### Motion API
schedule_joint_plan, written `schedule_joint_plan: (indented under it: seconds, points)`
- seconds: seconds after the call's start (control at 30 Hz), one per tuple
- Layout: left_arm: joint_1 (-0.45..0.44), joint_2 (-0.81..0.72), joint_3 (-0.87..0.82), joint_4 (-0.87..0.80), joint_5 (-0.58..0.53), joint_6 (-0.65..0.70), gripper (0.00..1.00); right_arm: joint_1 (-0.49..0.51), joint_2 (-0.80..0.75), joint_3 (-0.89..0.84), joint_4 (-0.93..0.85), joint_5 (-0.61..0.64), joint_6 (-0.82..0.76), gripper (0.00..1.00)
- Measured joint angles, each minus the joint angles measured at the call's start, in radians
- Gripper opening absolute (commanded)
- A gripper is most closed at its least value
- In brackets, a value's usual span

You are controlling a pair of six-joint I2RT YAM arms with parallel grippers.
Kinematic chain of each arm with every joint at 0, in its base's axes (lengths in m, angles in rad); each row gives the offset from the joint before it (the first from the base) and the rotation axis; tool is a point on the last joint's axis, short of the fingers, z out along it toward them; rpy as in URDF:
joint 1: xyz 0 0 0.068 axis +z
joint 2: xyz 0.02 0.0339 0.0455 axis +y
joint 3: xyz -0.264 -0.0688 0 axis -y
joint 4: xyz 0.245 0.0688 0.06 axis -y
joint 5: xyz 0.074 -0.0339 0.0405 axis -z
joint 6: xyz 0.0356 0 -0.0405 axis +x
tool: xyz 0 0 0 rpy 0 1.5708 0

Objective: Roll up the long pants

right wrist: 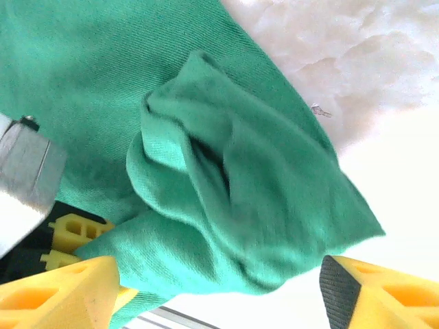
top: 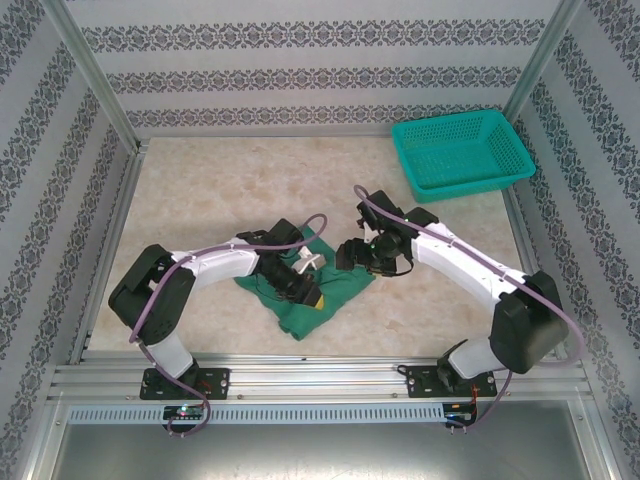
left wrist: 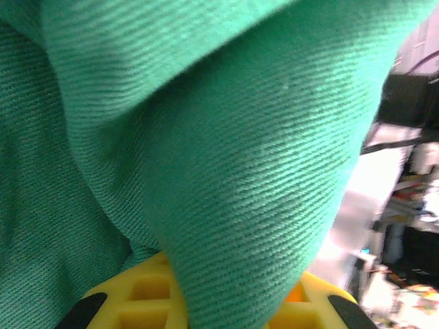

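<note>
The long pants (top: 298,320) are plain green twill, bunched into a compact, rumpled heap near the front middle of the pale table (top: 200,190). Thick, creased folds are piled loosely on top of a flatter layer.

Plain green pants (top: 300,318), teal basket (top: 460,155)

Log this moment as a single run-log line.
long pants: bunched between the arms | left gripper: shut on long pants | right gripper: open at the bunched fold
</note>
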Motion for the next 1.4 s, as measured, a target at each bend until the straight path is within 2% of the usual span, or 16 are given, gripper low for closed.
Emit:
schedule_joint_plan:
  seconds: [0.03, 0.07, 0.1, 0.23, 0.33, 0.63, 0.87, 1.0, 1.13, 1.4]
  points:
    - [0.018, 0.0, -0.021, 0.046, 0.034, -0.031, 0.0, 0.0, 0.0, 0.0, 0.0, -0.002, 0.003, 0.8]
    - [0.039, 0.0, -0.043, 0.094, 0.068, -0.062, 0.0, 0.002, 0.001, -0.003, 0.002, -0.005, 0.006, 0.89]
    - [0.055, 0.001, -0.059, 0.13, 0.092, -0.088, 0.0, 0.003, 0.003, -0.008, 0.004, -0.008, 0.012, 0.91]
    - [0.115, 0.006, -0.159, 0.388, 0.188, -0.269, 0.0, 0.007, 0.035, -0.045, 0.043, -0.032, 0.032, 0.94]
    - [0.126, 0.011, -0.198, 0.516, 0.222, -0.365, 0.01, 0.013, 0.084, -0.056, 0.084, -0.053, 0.048, 0.95]
    - [0.132, 0.043, -0.272, 0.821, 0.251, -0.584, 0.04, 0.019, 0.25, 0.002, 0.202, -0.113, 0.083, 0.96]
    - [0.154, 0.075, -0.3, 0.875, 0.232, -0.675, 0.08, 0.024, 0.372, 0.01, 0.3, -0.19, 0.109, 0.92]
    - [0.161, 0.075, -0.307, 0.884, 0.228, -0.697, 0.08, 0.023, 0.384, 0.005, 0.332, -0.204, 0.12, 0.93]
    - [0.161, 0.075, -0.307, 0.877, 0.22, -0.685, 0.08, 0.021, 0.398, 0.016, 0.331, -0.209, 0.121, 0.9]
    - [0.161, 0.071, -0.278, 0.8, 0.193, -0.599, 0.06, -0.003, 0.467, 0.089, 0.272, -0.259, 0.144, 0.92]
